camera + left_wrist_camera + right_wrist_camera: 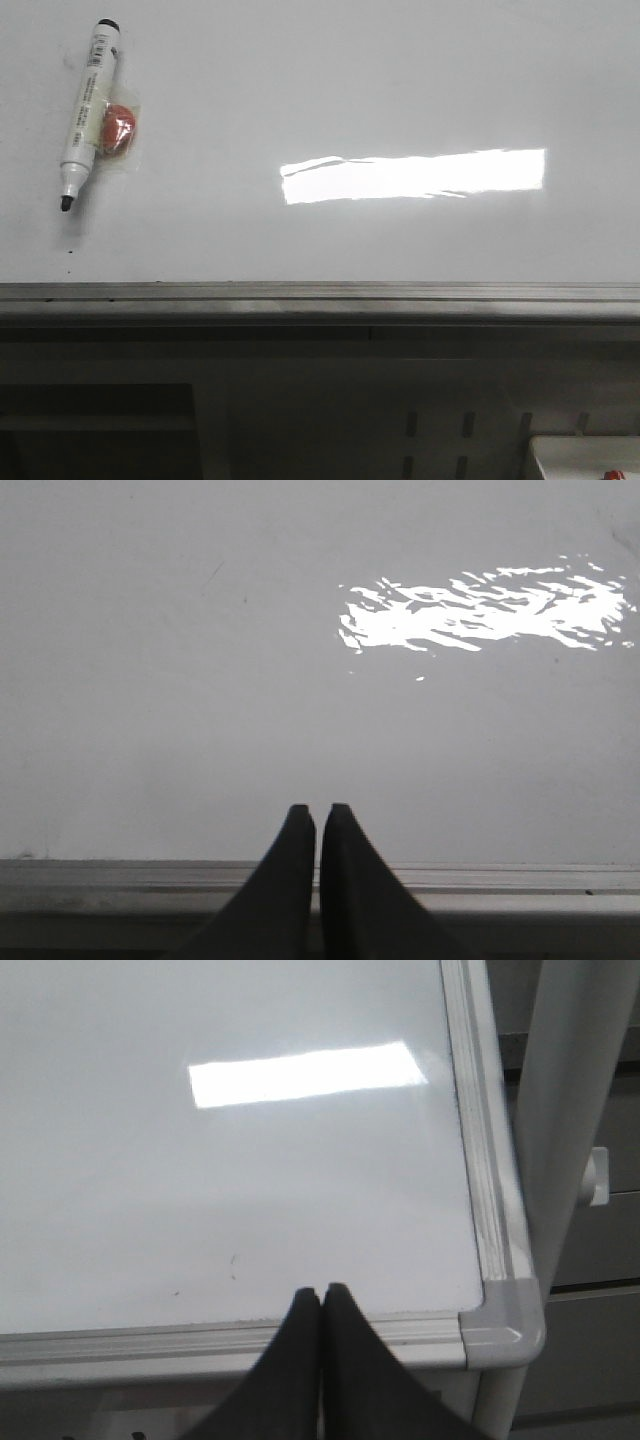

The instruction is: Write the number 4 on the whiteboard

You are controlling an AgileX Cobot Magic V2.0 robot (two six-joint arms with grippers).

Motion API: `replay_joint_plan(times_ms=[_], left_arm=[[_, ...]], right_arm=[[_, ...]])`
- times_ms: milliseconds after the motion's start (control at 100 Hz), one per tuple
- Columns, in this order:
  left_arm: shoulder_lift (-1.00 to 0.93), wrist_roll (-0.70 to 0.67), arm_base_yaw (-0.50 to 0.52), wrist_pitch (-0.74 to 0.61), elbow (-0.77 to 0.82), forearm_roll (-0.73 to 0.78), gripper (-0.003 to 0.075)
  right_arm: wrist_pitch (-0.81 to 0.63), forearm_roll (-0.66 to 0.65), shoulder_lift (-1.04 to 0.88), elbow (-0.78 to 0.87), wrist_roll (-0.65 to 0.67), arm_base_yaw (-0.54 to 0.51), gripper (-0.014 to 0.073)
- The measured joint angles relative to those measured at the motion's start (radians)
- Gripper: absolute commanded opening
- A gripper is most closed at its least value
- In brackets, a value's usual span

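**A:** Whiteboard [330, 90] lies flat and blank, no 4 yet. Marker [86, 113] sits uncapped far left, beside something orange [118, 130], maybe an eraser.

**B:** Light, slick barrel, so grab mid-body. Left gripper [318, 808] and right gripper [321, 1288] both pinched together, empty.

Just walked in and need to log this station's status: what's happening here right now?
Nothing is being handled yet. The whiteboard is blank apart from a light glare; no digit is drawn on it. A white marker, uncapped, tip towards the board's near edge, lies at its far left beside a small orange object. The left gripper and the right gripper are both shut and empty, poised over the board's near edge rail, the right one close to the board's right corner.
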Motion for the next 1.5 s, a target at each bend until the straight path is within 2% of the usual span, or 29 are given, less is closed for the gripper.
replay_joint_plan(times_ms=[250, 460, 670, 720, 780, 880, 950, 1030, 1170, 1360, 1500], left_arm=[[0.049, 0.0, 0.0, -0.01, -0.002, -0.011, -0.002], [0.253, 0.0, 0.0, 0.034, -0.092, -0.015, -0.002], [0.401, 0.0, 0.0, 0.032, -0.187, -0.038, -0.001], [0.429, 0.0, 0.0, 0.02, -0.195, -0.04, 0.0037], [0.463, 0.0, 0.0, -0.008, -0.198, -0.044, 0.0159], [0.519, 0.0, 0.0, -0.104, -0.198, -0.052, 0.0309], [0.565, 0.0, 0.0, -0.189, -0.194, -0.068, 0.036], [0.624, 0.0, -0.004, -0.28, -0.192, -0.078, 0.0381], [0.7, 0.0, -0.112, -0.393, -0.194, -0.045, 0.0379], [0.776, 0.0, -0.397, -0.466, -0.239, -0.034, 0.0379], [0.868, 0.0, -0.538, -0.481, -0.282, -0.085, 0.0379]], right_arm=[[-0.012, 0.097, 0.026, 0.0, 0.0, 0.0, -0.0064], [0.068, 0.147, 0.226, -0.085, 0.0, 0.0, -0.0064], [0.033, 0.185, 0.415, -0.183, 0.0, 0.0, -0.0064], [0.006, 0.187, 0.443, -0.185, 0.0, 0.0, -0.0064], [-0.02, 0.187, 0.47, -0.185, 0.0, 0.0, -0.0064], [-0.059, 0.188, 0.49, -0.185, 0.0, 0.0, -0.0064], [-0.067, 0.188, 0.49, -0.185, 0.0, 0.0, -0.0064], [-0.067, 0.188, 0.49, -0.185, 0.0, 0.0, -0.0064], [-0.067, 0.19, 0.49, -0.185, 0.0, 0.0, -0.0064], [-0.067, 0.19, 0.49, -0.185, 0.0, 0.0, -0.0064], [-0.067, 0.19, 0.49, -0.185, 0.0, 0.0, -0.0064]])
